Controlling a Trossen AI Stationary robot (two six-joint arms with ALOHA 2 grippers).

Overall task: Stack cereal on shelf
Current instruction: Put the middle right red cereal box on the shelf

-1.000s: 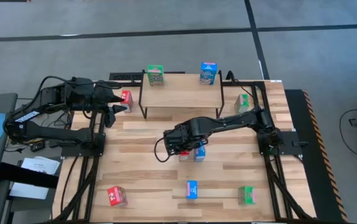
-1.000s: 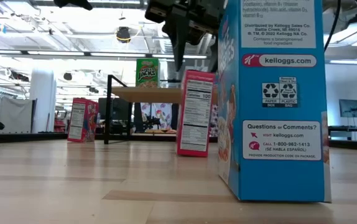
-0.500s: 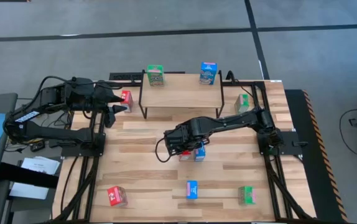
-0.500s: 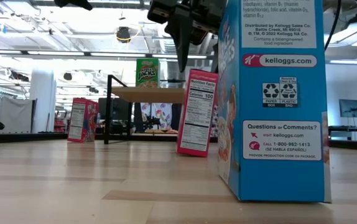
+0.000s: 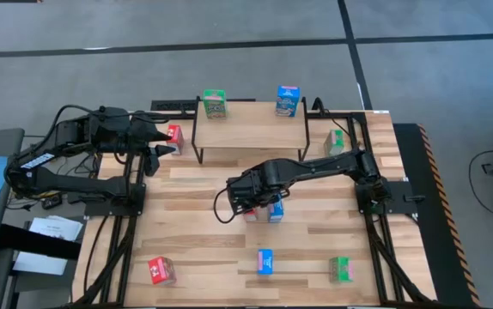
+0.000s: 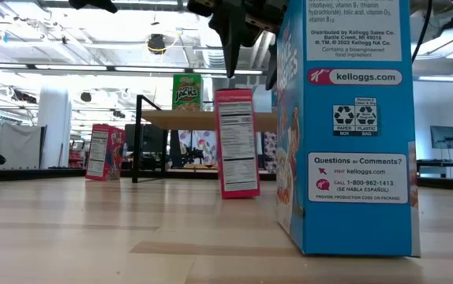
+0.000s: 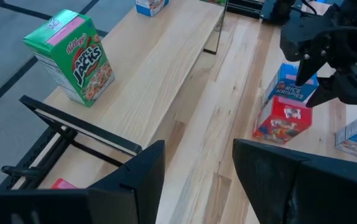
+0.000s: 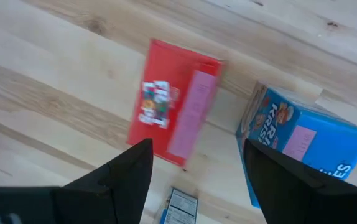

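High view: the right gripper (image 5: 253, 204) is held over the table's middle, above a red box (image 5: 252, 215) that is largely hidden beneath it; a blue box (image 5: 276, 211) stands touching or just beside it. The left gripper (image 5: 162, 140) is parked near the shelf's (image 5: 251, 130) left end, next to another red box (image 5: 174, 135). A green box (image 5: 215, 104) and a second blue box (image 5: 288, 100) stand on the shelf top.

Low view: the red box (image 6: 237, 143) is seen upright on the table, long axis vertical, nutrition panel facing the camera. The dark fingers hang just above its top edge, spread, nothing gripped.

Left wrist view: the left fingers (image 7: 142, 171) are parted and empty. The red box (image 7: 282, 122) is seen standing under the right gripper (image 7: 319, 79), its printed front toward this camera.

Right wrist view: the red box (image 8: 175, 101) lies between the two spread fingers (image 8: 125, 165), clear of both, seen top-down.
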